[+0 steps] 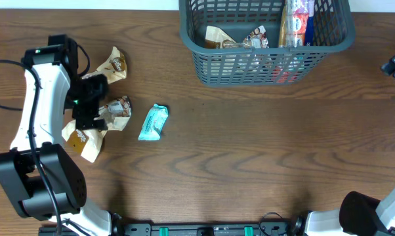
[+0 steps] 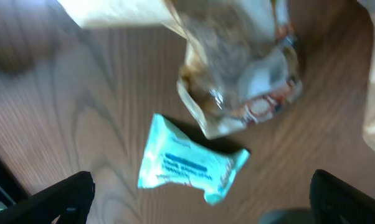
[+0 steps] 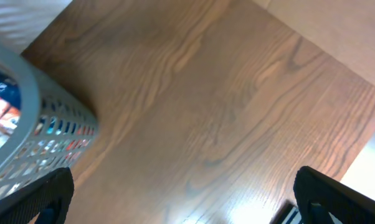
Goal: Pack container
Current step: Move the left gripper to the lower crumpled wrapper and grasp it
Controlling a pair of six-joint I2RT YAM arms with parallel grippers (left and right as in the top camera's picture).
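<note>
1. Jaws of the left gripper (image 2: 200,188) are spread wide with nothing between them. Its fingers (image 2: 64,196) show only as dark tips in the lower corners of the left wrist view.
2. Jaws of the right gripper (image 3: 182,190) are also spread wide and empty, over bare wood at the right side of the table (image 1: 250,151).
3. The basket (image 1: 266,64) stands at the far edge of the table, right of the middle and well apart from the left arm.
4. Inside the basket lie a tan packet (image 1: 214,36) and a brown and white packet (image 1: 258,37). A few bright wrappers (image 1: 296,21) stand against its right side.
5. In the right wrist view one corner of the basket fills the left edge, with red and blue wrappers showing through the slots.
6. The left gripper is above a cluster of snacks at the left side of the table.
7. Below it, a teal packet (image 2: 190,165) lies flat on the wood.
8. A crinkled clear and brown packet (image 2: 240,81) lies just beside the teal one; whether they touch is unclear.
9. Two tan pouches (image 1: 112,65) flank the arm, one farther back and one nearer the front edge.
</note>
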